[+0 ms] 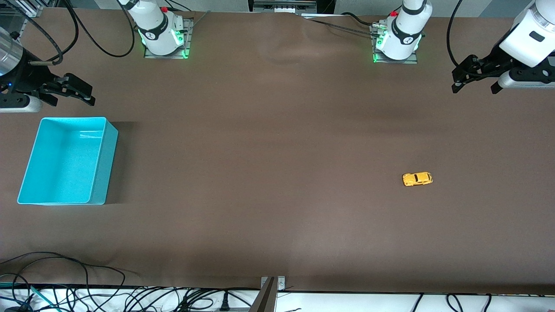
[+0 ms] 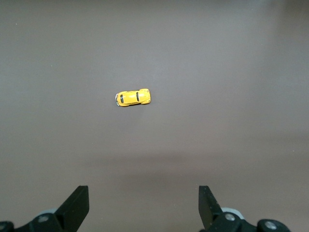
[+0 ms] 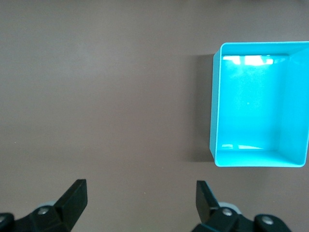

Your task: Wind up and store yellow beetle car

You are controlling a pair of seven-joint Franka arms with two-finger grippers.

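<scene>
Tiny yellow beetle car [image 1: 417, 179] with dark windows sitting on its wheels on the brown table [image 1: 269, 151] toward the left arm's end, left gripper [image 1: 477, 80] hanging above the table with jaws spread wide and holding nothing, empty rectangular turquoise plastic bin [image 1: 102, 164] lying well apart at the right arm's end, right gripper [image 1: 71, 91] hovering beside the bin, likewise gaping and empty, both arms partly cut off by the frame edges.

Worktop [image 1: 277, 130], two items well apart.
We note the yellow beetle car [image 1: 417, 179] toward the left arm's end, the bin [image 1: 69, 161] toward the right arm's.
</scene>
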